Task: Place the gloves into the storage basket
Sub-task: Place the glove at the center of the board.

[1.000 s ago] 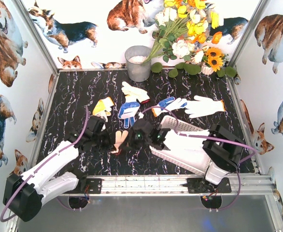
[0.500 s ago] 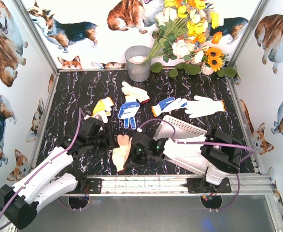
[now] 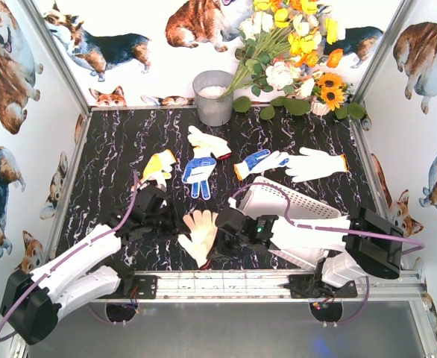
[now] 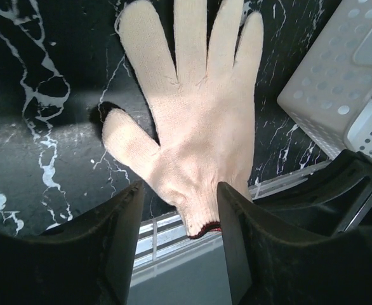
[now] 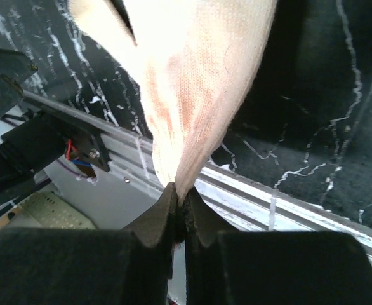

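Note:
A cream glove (image 3: 200, 233) with a red cuff edge hangs spread out near the table's front rail. My right gripper (image 5: 176, 194) is shut on its cuff (image 5: 192, 95), seen from above at the right gripper (image 3: 220, 239). My left gripper (image 3: 174, 222) is open just left of it. In the left wrist view the glove (image 4: 199, 127) hangs between the spread fingers (image 4: 119, 222), touching neither. The white storage basket (image 3: 289, 200) sits behind my right arm, its perforated wall (image 4: 338, 89) close by. Several more gloves lie farther back: yellow-palmed (image 3: 159, 164), blue-dotted (image 3: 198, 173), white (image 3: 315, 162).
A grey metal bucket (image 3: 213, 97) and a bunch of flowers (image 3: 293, 60) stand at the back wall. Another white glove (image 3: 207, 142) and a blue-and-white one (image 3: 257, 162) lie mid-table. The aluminium rail (image 3: 226, 282) runs along the near edge.
My left gripper has opened and let go of the cream glove. The right gripper has drawn the glove toward the front rail, where it now hangs spread out.

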